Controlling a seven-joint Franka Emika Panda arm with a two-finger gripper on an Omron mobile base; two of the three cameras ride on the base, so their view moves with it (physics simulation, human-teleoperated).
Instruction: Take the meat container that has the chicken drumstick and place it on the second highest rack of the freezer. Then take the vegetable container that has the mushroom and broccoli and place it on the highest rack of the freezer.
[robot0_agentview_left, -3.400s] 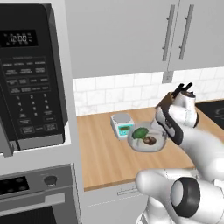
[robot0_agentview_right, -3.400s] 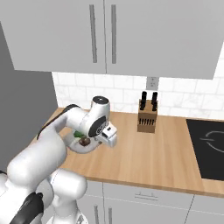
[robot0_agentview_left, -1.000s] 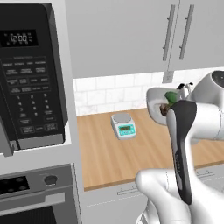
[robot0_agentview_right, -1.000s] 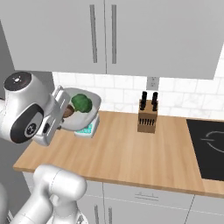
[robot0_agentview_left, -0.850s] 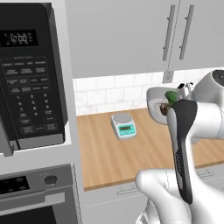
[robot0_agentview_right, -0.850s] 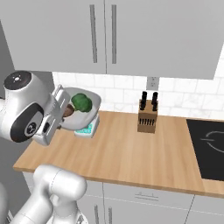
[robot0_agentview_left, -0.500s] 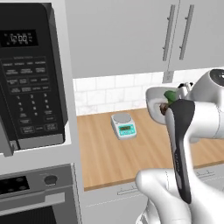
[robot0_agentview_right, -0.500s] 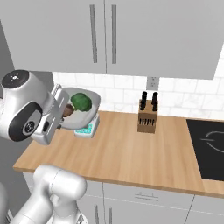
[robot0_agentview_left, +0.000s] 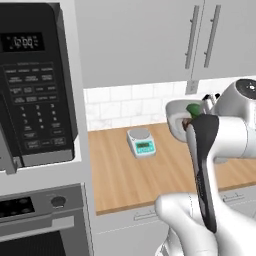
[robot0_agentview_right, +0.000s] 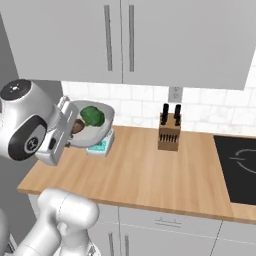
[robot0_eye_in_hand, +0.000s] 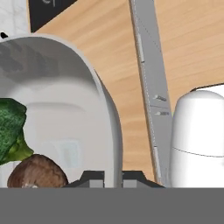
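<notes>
My gripper (robot0_agentview_right: 69, 126) is shut on the rim of the vegetable container (robot0_agentview_right: 106, 121), a deep white tub held tilted in the air above the counter. The broccoli (robot0_agentview_right: 92, 115) and the mushroom (robot0_agentview_right: 77, 126) lie inside it. In the left base view the vegetable container (robot0_agentview_left: 175, 119) hangs at the right, with the broccoli (robot0_agentview_left: 193, 108) showing over its edge. In the hand view my gripper (robot0_eye_in_hand: 113, 177) clamps the vegetable container's wall (robot0_eye_in_hand: 111, 131), and the broccoli (robot0_eye_in_hand: 8, 127) and mushroom (robot0_eye_in_hand: 37, 173) rest on its white floor. The meat container, the chicken drumstick and the freezer are out of view.
A small scale (robot0_agentview_left: 141, 142) stands on the wooden counter (robot0_agentview_right: 150, 175), just under the held tub. A knife block (robot0_agentview_right: 168, 131) is against the back wall and a cooktop (robot0_agentview_right: 240, 165) lies at the right. A microwave (robot0_agentview_left: 35, 85) sits over an oven (robot0_agentview_left: 30, 220) at the left.
The tub has been lifted higher and now hangs tilted in the air. Over the last second it has barely drifted.
</notes>
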